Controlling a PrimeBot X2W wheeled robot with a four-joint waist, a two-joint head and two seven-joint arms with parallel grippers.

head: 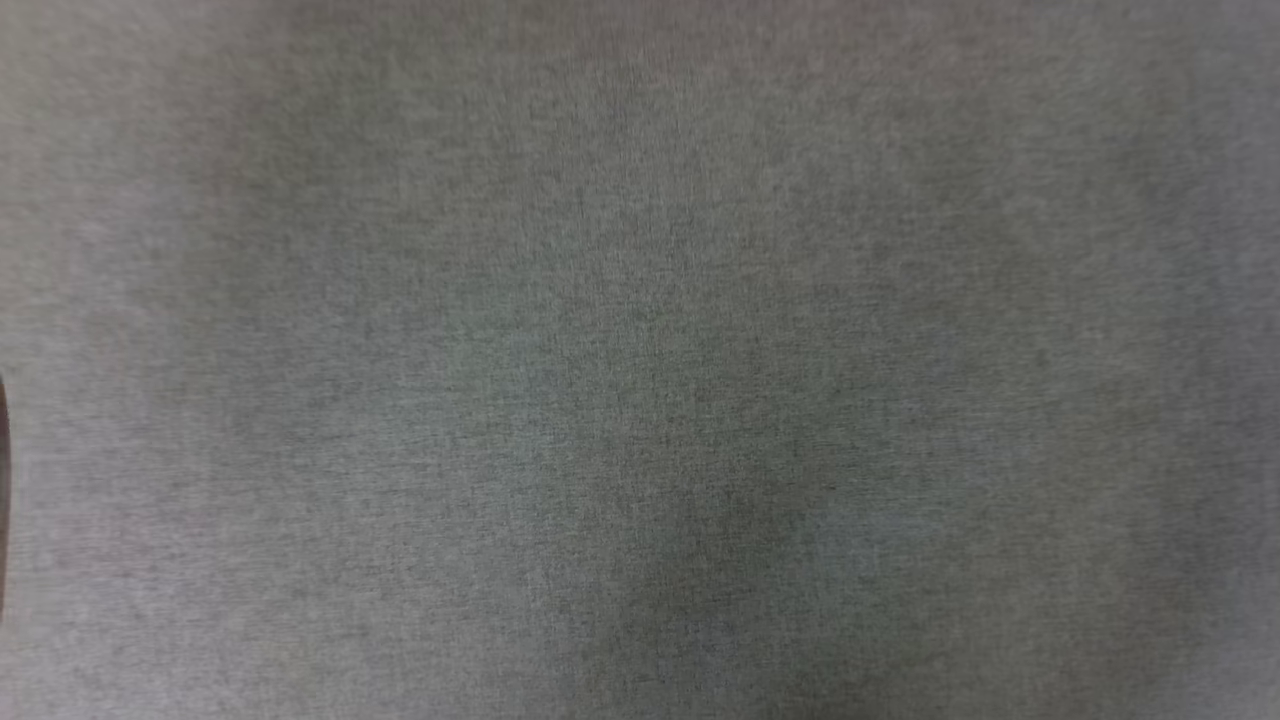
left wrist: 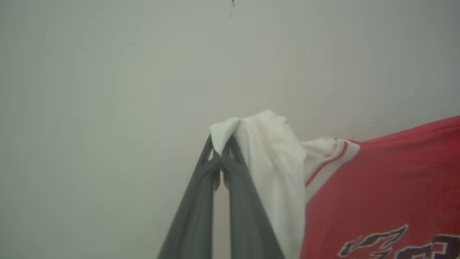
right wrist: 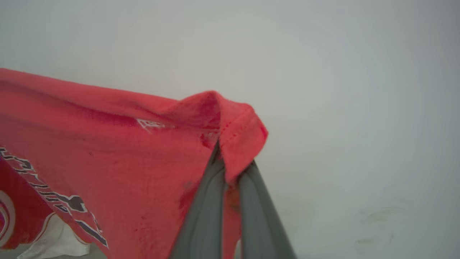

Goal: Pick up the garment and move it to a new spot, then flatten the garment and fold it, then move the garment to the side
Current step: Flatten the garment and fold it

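at your left, the left gripper [left wrist: 220, 144] has its two dark fingers pinched tight on a bunched fold of the jersey's white sleeve [left wrist: 273, 154], with nothing between them but the cloth. from there the red jersey t-shirt [left wrist: 381, 180] spans off to the right, its black white-outlined lettering [left wrist: 377, 244] hanging below the line of pull, so i judge it is lifted and on its way to the new spot. at your right, the right gripper [right wrist: 233, 158] is likewise clamped on a stitched red hem corner [right wrist: 240, 122], which drapes over one finger. to do this step well, hold both pinches firm, carry the two grips level and far enough apart that the cloth neither sags nor strains, and lower it slowly onto the grey woven surface [head: 640, 360], letting the hanging edge touch first.
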